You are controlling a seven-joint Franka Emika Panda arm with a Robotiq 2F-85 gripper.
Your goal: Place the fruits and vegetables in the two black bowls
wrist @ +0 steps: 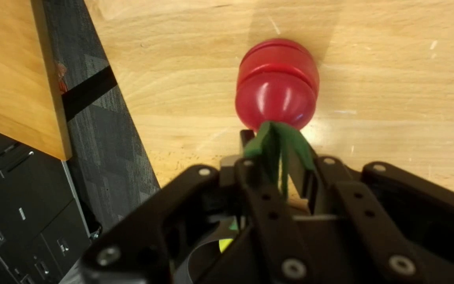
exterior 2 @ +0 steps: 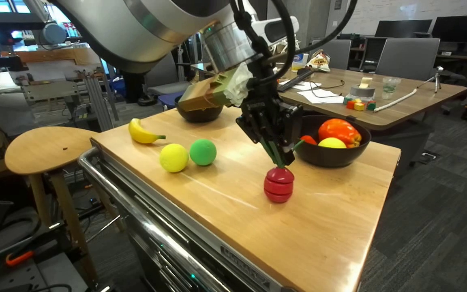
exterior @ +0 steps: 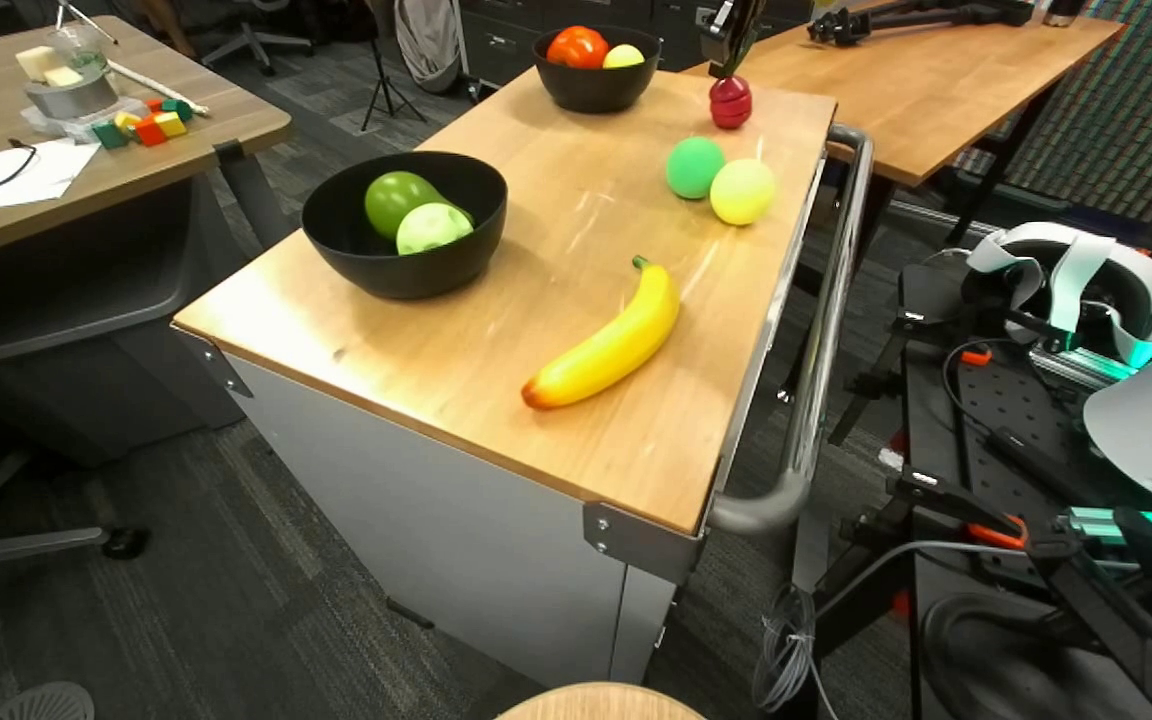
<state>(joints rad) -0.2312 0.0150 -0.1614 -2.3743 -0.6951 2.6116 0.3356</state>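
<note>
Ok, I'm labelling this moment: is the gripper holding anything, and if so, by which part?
The radish has its green top between the jaws of the gripper, but whether they grip it can't be told.

In an exterior view, the curved yellow banana (exterior: 611, 346) lies right of 1 round black bowl (exterior: 418, 280), before the round yellow ball (exterior: 743, 192).

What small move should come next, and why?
Probably close the black two-fingered gripper firmly on the green leaves of the glossy round red radish before lifting: some stand between the jaws, though how tightly isn't clear, and the radish rests on the pale wooden tabletop.
</note>
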